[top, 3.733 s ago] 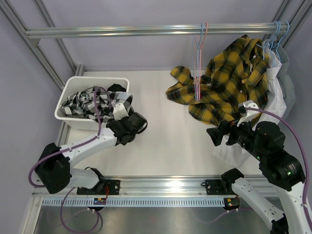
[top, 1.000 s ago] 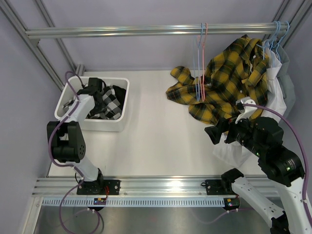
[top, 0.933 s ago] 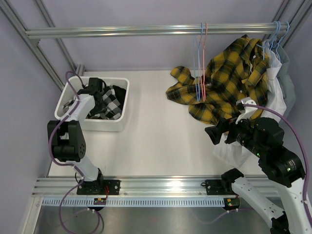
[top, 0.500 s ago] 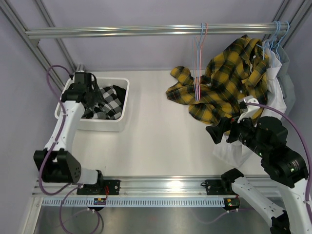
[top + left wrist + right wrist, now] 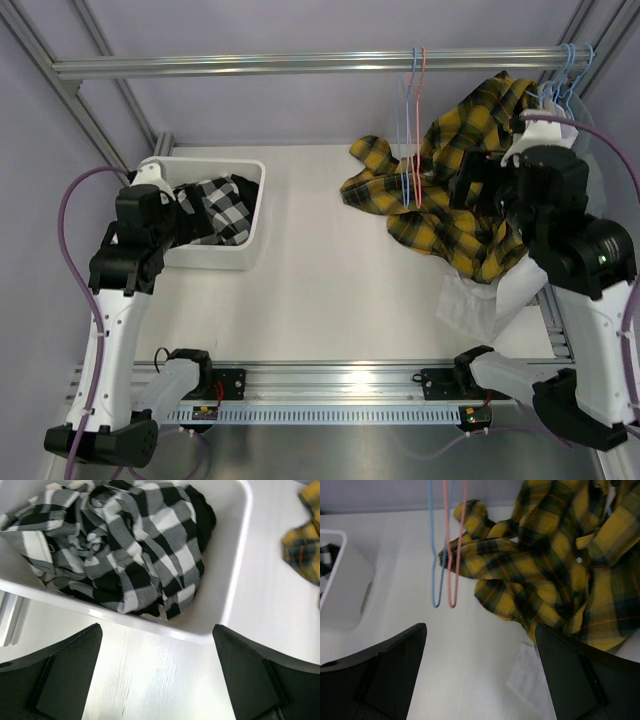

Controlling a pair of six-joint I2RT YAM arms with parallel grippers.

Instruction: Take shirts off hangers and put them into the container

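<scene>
Container (image 5: 218, 258): we find the white tub at the far left corner of the table (image 5: 330, 280). The left arm covers its left end in the overhead view. The left wrist view (image 5: 222, 575) shows its inside.

Checked shirt (image 5: 215, 205): it lies crumpled inside the container. The left wrist view (image 5: 125, 555) shows it filling most of the tub.

Black shirt (image 5: 204, 515): we note dark cloth under the checked one, against the tub's end wall.

Plaid shirt (image 5: 440, 215): the yellow-and-black shirt hangs from the rail (image 5: 300, 64) at the far right. Its lower part is spread on the table. The right wrist view (image 5: 555, 565) shows a button on its front, which the overhead view does not resolve.

White shirt (image 5: 470, 305): white cloth lies on the table near the right edge, partly under the plaid shirt.

Hangers: one pink (image 5: 421, 120) and one light blue (image 5: 408, 130) hang bare, side by side on the rail. More blue ones (image 5: 562, 85) are bunched at its right end.

Left gripper (image 5: 157, 680): we see its fingers (image 5: 65, 675) spread wide with nothing between them, above bare table just beside the tub's long wall.

Right gripper (image 5: 480, 675): its jaws are spread wide and hold nothing, above the table, facing the plaid shirt and the two bare hangers.
</scene>
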